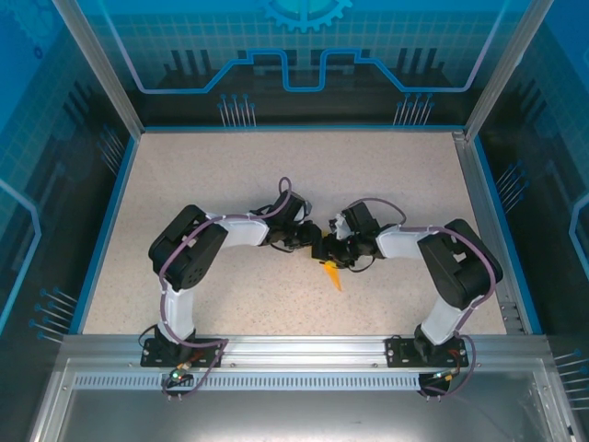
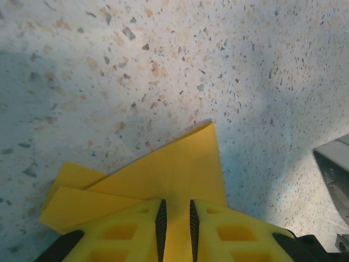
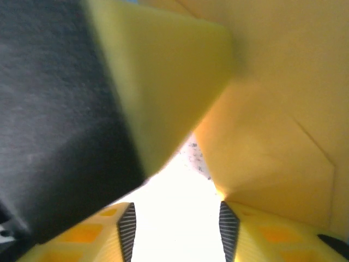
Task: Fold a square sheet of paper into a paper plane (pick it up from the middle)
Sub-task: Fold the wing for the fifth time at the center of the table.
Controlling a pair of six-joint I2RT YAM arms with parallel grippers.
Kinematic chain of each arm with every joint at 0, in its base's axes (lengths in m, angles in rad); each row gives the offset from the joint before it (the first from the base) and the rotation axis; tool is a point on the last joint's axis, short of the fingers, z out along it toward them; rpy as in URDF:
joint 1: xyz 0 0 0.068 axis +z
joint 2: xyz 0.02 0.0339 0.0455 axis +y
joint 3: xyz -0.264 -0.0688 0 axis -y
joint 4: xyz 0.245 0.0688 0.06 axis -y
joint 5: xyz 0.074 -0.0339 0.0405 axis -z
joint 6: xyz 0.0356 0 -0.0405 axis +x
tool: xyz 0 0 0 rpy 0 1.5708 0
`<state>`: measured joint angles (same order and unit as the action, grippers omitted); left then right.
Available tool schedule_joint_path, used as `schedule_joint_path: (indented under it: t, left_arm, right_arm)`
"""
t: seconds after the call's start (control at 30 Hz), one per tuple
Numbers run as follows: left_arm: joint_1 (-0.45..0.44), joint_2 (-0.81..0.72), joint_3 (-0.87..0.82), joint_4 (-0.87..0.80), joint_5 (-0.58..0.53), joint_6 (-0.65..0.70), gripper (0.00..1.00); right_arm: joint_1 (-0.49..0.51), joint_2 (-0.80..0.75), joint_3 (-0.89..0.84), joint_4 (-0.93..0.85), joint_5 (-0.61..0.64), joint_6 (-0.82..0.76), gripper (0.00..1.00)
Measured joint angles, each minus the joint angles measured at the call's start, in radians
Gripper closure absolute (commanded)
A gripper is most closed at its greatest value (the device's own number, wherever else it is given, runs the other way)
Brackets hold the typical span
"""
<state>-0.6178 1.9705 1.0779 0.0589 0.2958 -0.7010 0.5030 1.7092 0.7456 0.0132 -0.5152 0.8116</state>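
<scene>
your left claw point(image 2: 175, 210) is all but closed, and its yellow fingers point(image 2: 131, 232) pinch a strip of the paper point(image 2: 174, 169) between their black ribbed pads point(image 2: 161, 218). the paper is plain orange-yellow and already folded. from the left claw one layer rises to a sharp point, with a straight edge sloping down on one side. two more layers fan out beside the claw, their edges stacked one over the other. beyond the point lies the speckled table point(image 2: 163, 65). you cannot tell from here whether the paper touches it.

your right claw point(image 3: 177, 226) faces the left claw with its jaws well apart. there is a bright gap between the dark pads point(image 3: 126, 229) and nothing in it. the paper point(image 3: 272, 136) spreads just past that gap, showing several straight creases, and one edge comes down to the tip of the finger on the view's right. a blurred black-and-yellow bulk point(image 3: 82, 109) crowds the other side, too close to name.

from above, the left claw point(image 1: 308, 245) and right claw point(image 1: 329, 250) meet tip to tip near the middle of the table point(image 1: 276, 175). a small orange wedge of paper point(image 1: 329, 274) pokes out just beside the right claw, on the side of the arm bases.
</scene>
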Motion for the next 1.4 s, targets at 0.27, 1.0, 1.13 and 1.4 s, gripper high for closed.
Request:
schedule_joint_path:
  t: [0.27, 1.0, 1.13, 1.4]
  left_arm:
    - [-0.004, 0.001, 0.0, 0.006, 0.0, 0.001, 0.77]
    - [-0.005, 0.002, 0.0, 0.006, 0.0, 0.001, 0.77]
    - [-0.006, 0.003, 0.0, 0.007, 0.0, 0.0, 0.77]
    - [-0.006, 0.003, 0.0, 0.009, 0.0, 0.0, 0.77]
  right_arm:
    - [0.001, -0.075, -0.027, -0.036, 0.063, -0.01, 0.31]
    - [0.001, -0.219, -0.148, -0.084, 0.025, -0.03, 0.2]
    - [-0.002, -0.224, -0.165, -0.051, 0.008, -0.027, 0.09]
    - [0.002, -0.295, -0.204, -0.05, 0.006, -0.031, 0.0]
